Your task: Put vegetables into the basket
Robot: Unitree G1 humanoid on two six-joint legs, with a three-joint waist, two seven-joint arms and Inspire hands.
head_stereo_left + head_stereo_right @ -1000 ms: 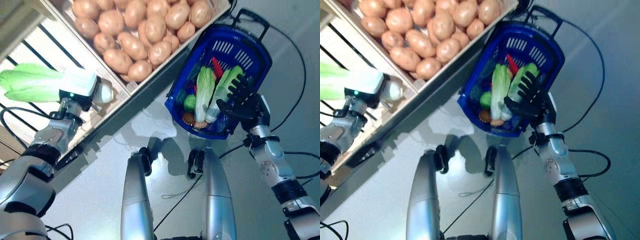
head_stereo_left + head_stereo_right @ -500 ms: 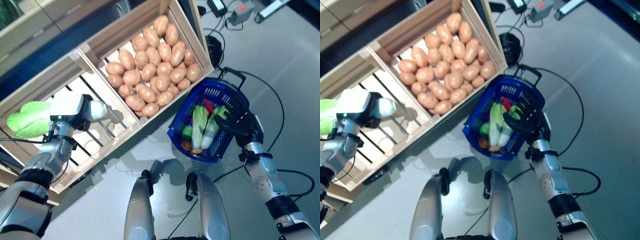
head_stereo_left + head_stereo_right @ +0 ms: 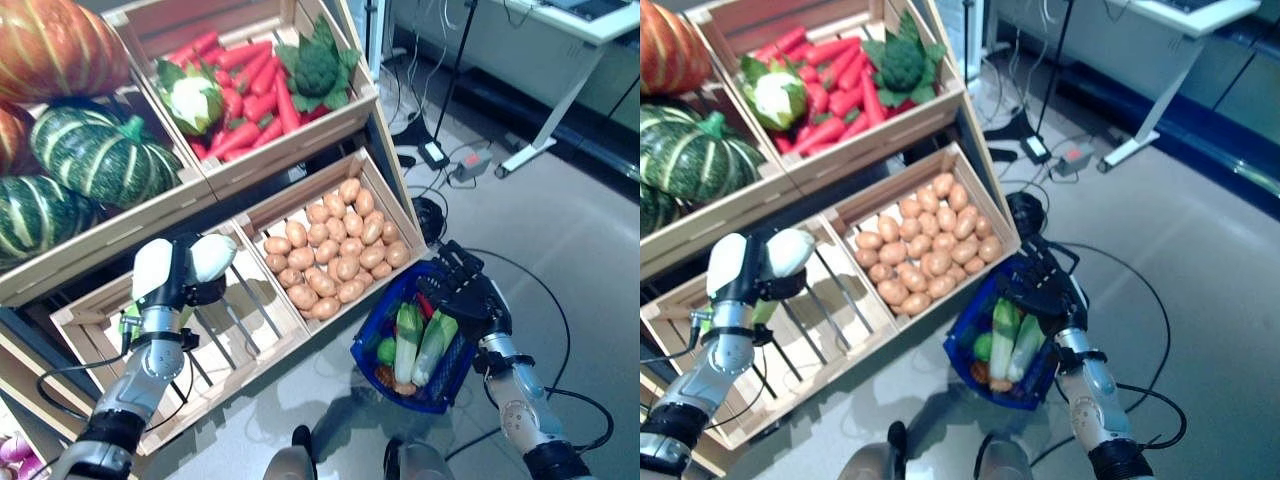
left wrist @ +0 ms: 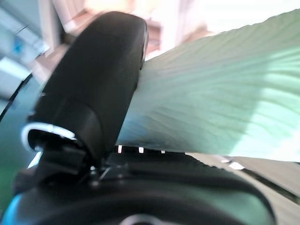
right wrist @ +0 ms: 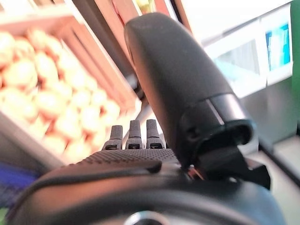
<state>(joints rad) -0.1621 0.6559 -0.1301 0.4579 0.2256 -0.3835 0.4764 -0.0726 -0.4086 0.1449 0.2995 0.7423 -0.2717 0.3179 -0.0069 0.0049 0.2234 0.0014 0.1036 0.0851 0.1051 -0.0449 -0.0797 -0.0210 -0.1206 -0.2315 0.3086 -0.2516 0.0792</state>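
Observation:
My left hand (image 3: 172,278) hovers over an empty slatted wooden crate (image 3: 250,322) and is shut on a pale green cabbage (image 4: 211,93). In the eye views only a bit of that cabbage (image 3: 128,322) shows below the hand. The blue basket (image 3: 368,338) sits at lower right, beside the potato crate. It holds two long pale-green cabbages (image 3: 408,338), a round green vegetable, something red and something orange. My right hand (image 3: 468,296) is moving in the air above the basket's far right rim, its fingers straight and spread over it.
A crate of potatoes (image 3: 335,245) stands right next to the basket. Above it are a crate of carrots (image 3: 240,80) with a cauliflower (image 3: 190,95) and broccoli (image 3: 318,65), and striped pumpkins (image 3: 100,160) to the left. A power adapter (image 3: 470,165) lies on the floor.
The camera has risen and pulled back, so the upper crates now show. The cabbage, earlier sticking out left of my left hand, is now mostly hidden behind it. The right hand has risen above the basket.

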